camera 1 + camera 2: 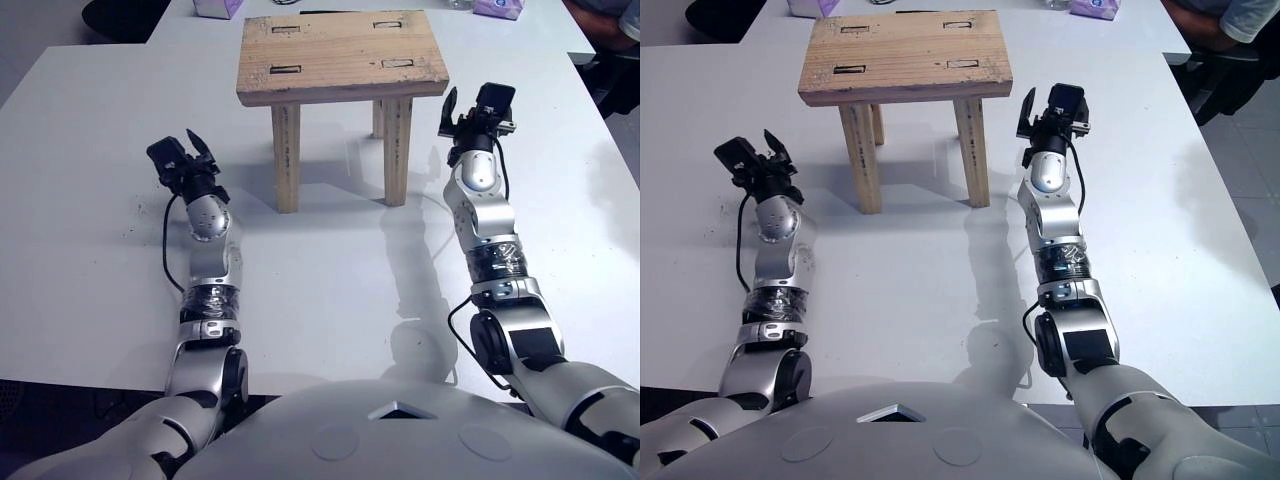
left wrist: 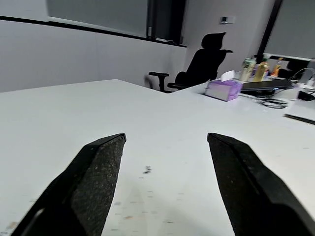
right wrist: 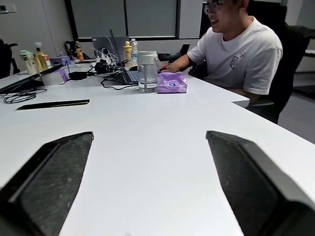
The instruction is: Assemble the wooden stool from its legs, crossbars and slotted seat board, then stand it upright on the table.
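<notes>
The wooden stool (image 1: 340,60) stands upright on the white table (image 1: 90,250), its slotted seat board on top and its legs (image 1: 286,158) under it. My left gripper (image 1: 190,155) is open, low over the table to the stool's left and a little nearer me, with nothing between its fingers (image 2: 93,172). My right gripper (image 1: 470,108) is open too, just right of the stool's front right leg (image 1: 398,150), apart from it. Its fingers (image 3: 54,177) hold nothing.
A purple tissue box (image 3: 172,82) and a clear water bottle (image 3: 147,72) stand on the far table, with a laptop and cables behind them. Another tissue box (image 1: 218,8) sits beyond the stool. The table's near half offers free room.
</notes>
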`<control>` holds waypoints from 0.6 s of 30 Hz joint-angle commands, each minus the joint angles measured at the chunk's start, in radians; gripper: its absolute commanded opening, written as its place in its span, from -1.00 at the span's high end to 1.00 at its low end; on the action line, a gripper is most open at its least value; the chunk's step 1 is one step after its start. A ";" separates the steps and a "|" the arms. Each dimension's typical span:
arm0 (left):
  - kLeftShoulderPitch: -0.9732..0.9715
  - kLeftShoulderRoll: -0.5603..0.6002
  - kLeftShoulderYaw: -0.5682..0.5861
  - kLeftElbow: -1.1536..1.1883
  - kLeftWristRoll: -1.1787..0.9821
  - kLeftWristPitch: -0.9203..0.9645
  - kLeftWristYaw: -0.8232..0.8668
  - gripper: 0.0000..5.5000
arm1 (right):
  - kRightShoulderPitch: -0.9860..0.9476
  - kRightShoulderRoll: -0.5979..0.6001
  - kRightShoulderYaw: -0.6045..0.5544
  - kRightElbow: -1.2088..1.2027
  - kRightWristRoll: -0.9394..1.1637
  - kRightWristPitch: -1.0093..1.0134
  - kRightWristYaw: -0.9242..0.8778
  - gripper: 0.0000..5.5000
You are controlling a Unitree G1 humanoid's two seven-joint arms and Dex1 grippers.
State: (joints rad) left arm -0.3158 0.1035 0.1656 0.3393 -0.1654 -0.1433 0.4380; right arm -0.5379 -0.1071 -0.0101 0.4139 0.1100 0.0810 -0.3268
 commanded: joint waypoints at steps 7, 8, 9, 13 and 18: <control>-0.051 0.037 0.110 0.016 0.062 0.077 0.062 -0.12 | 0.011 0.080 -0.046 -0.046 -0.053 -0.003 -0.032 -0.53; -0.047 0.045 0.115 0.021 0.061 0.084 0.047 -0.12 | 0.016 0.089 -0.046 -0.047 -0.053 0.000 -0.028 -0.53; -0.042 0.050 0.119 0.024 0.055 0.091 0.028 -0.12 | 0.020 0.097 -0.043 -0.045 -0.056 0.000 -0.023 -0.53; -0.030 0.062 0.148 0.036 0.005 0.141 -0.056 -0.12 | 0.028 0.137 -0.032 -0.048 -0.071 0.014 -0.031 -0.53; -0.061 0.084 0.176 0.017 -0.012 0.220 -0.088 -0.12 | 0.011 0.182 -0.021 -0.069 -0.136 0.079 -0.107 -0.53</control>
State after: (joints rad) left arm -0.3477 0.1632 0.3303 0.3645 -0.1795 0.0403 0.3477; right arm -0.5154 0.0620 -0.0407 0.3699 0.0056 0.1309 -0.4090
